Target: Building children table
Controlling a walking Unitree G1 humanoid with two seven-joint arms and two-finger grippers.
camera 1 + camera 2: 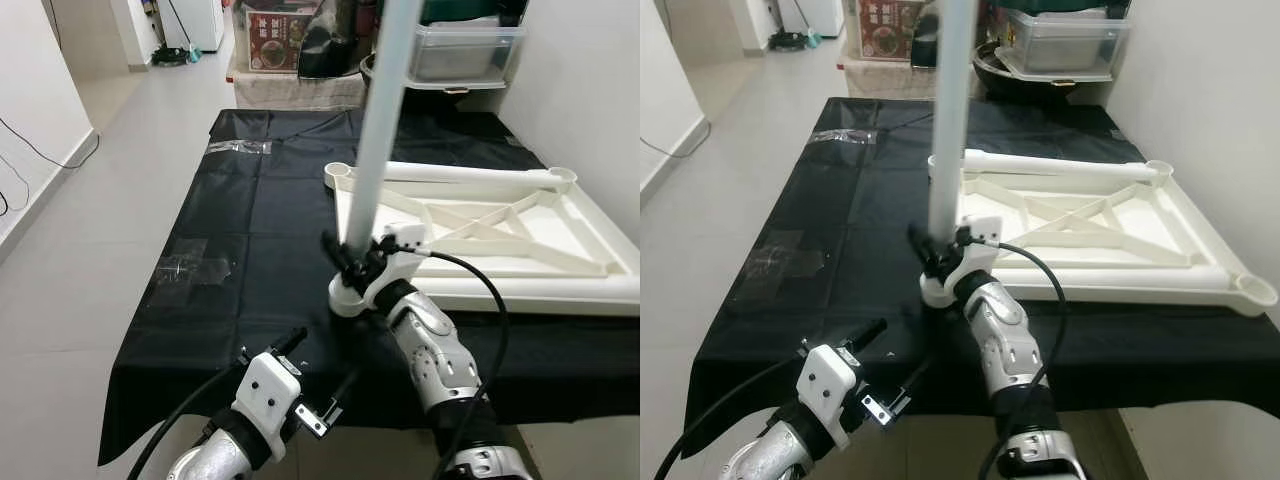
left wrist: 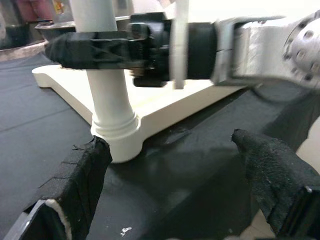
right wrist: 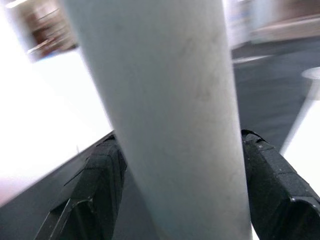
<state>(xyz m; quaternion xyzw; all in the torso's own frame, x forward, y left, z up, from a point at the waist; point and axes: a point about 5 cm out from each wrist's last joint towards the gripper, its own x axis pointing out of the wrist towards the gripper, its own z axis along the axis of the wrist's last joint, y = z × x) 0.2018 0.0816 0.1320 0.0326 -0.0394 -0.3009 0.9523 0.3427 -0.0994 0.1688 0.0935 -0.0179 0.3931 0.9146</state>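
While the right tool (image 1: 352,262) shows clearly in its own wrist view, the head views show it clamped on the white leg (image 1: 381,120), low on the shaft.

Seen from the left wrist, the leg's ribbed foot sits in the corner socket (image 2: 120,145) of the overturned white tabletop (image 1: 590,262), a joint partly masked by the arm in the head views. The tabletop lies underside up, cross-braced, on a black cloth (image 1: 250,215) over the worktop. The leg stands nearly upright. The left tool (image 1: 318,385) hangs at the cloth's near edge, fingers (image 2: 82,172) spread apart, holding nothing.
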